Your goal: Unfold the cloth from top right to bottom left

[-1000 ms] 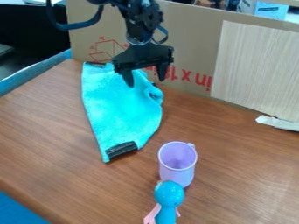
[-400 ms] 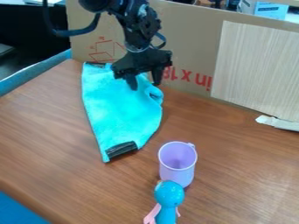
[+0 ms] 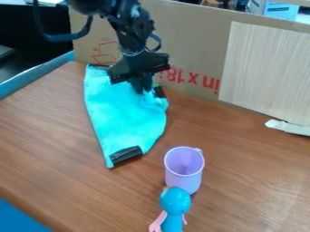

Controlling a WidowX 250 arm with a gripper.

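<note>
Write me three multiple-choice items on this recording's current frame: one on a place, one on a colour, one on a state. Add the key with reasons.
1. Where is the purple mug in the view?
A) On the cloth
B) Below and to the right of the cloth
C) Above the cloth

2. What colour is most of the cloth?
A) Turquoise
B) Yellow
C) Red

3. How are the fingers of the gripper?
A) Spread wide
B) Close together

Key:
1: B, the mug stands on bare wood past the cloth's lower right edge.
2: A, turquoise covers all but its black patches.
3: B, the fingertips meet over the cloth's upper right part.
</note>
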